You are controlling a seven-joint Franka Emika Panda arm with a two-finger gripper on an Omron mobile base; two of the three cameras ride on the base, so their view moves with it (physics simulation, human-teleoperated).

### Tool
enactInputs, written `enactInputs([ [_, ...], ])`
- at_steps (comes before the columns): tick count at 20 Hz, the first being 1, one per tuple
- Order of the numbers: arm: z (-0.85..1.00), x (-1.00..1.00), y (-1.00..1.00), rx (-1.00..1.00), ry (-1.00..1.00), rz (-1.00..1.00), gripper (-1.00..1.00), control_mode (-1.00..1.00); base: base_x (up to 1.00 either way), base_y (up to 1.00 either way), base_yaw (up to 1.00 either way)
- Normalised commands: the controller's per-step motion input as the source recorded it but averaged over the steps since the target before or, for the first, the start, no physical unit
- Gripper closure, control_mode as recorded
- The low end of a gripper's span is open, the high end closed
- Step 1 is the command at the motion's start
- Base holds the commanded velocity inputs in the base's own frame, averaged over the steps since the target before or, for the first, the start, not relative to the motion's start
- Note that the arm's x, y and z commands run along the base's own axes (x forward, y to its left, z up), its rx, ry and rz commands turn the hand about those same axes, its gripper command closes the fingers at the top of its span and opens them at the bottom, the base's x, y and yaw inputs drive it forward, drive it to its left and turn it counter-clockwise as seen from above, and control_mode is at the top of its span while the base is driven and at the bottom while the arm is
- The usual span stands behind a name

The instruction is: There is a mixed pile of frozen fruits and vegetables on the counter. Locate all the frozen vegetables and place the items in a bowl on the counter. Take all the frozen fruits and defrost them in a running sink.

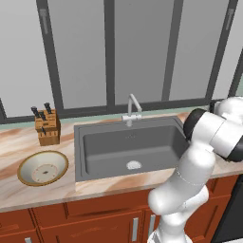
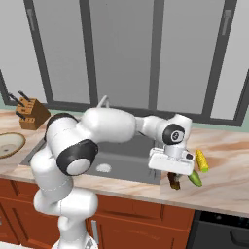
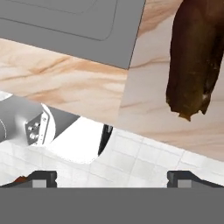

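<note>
A long beige-pink marbled counter [image 1: 42, 194] runs over reddish-brown cabinets [image 1: 90, 223] below tall grey windows [image 1: 80, 52]. The dark grey sink [image 1: 128, 147] sits mid-counter with a silver faucet [image 1: 133, 108]; the bowl [image 1: 43, 167] and a knife block [image 1: 47, 127] stand to its left. Right of the sink, the corn cob [image 2: 202, 161] lies pointing away from the front edge, a green piece [image 2: 195, 178] just beside it. The gripper [image 2: 174, 179] hangs over the dark brown lump [image 3: 194, 57], fingers spread wide, grasping nothing. In the hand view the lump's long axis runs top to bottom, ragged end down.
</note>
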Motion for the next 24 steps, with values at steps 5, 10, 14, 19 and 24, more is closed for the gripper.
enactInputs([
  [5,-0.13,0.23,-0.18,0.01,-0.08,0.18,-1.00,-1.00,0.00,0.00,0.00],
  [10,-0.20,0.03,-0.01,-0.05,-0.17,0.05,-1.00,-1.00,0.00,0.00,0.00],
  [14,-0.27,0.00,0.15,-0.11,-0.30,-0.08,-1.00,-1.00,0.00,0.00,0.00],
  [19,-0.18,0.08,0.26,-0.19,-0.16,-0.14,-1.00,-1.00,0.00,0.00,0.00],
  [24,-0.29,0.39,0.09,-0.22,0.03,-0.08,-1.00,-1.00,0.00,0.00,0.00],
])
